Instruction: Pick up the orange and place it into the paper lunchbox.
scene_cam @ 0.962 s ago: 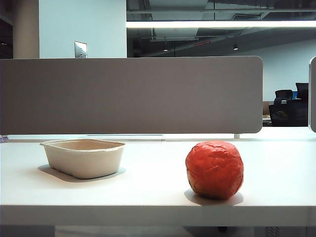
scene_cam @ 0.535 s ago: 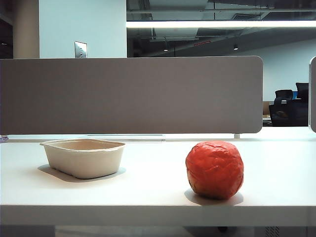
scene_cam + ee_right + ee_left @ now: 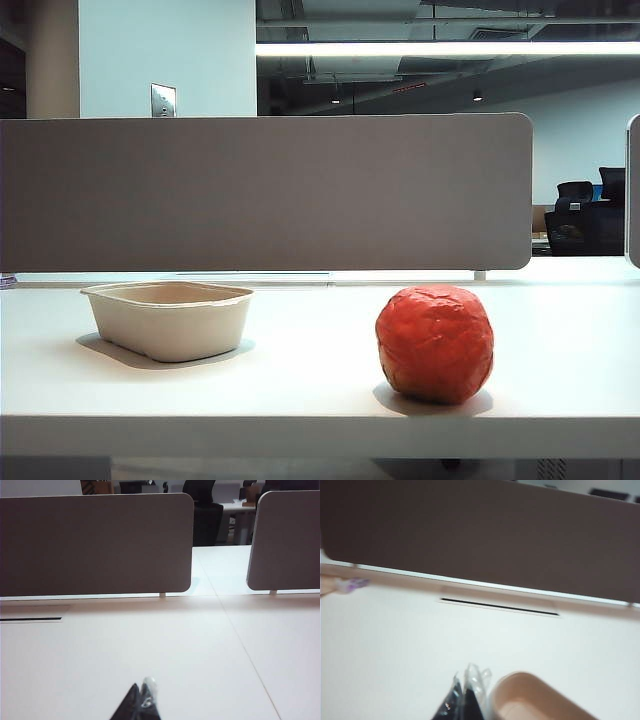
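Observation:
The orange (image 3: 435, 343), a crinkled red-orange ball, sits on the white table right of centre in the exterior view. The paper lunchbox (image 3: 170, 335), a beige tray, stands apart from it on the left with nothing showing inside. Neither arm appears in the exterior view. In the left wrist view my left gripper (image 3: 464, 692) shows only its dark fingertips, pressed together, held high above the table, well away from the lunchbox. My right gripper (image 3: 141, 692) is shut with nothing in it, over bare table; the orange is out of that view.
A grey partition panel (image 3: 265, 190) runs along the back of the table. A second panel (image 3: 285, 540) stands to the right. A cable slot (image 3: 497, 607) lies in the table near the panel. The table's front edge (image 3: 300, 437) is close to the orange.

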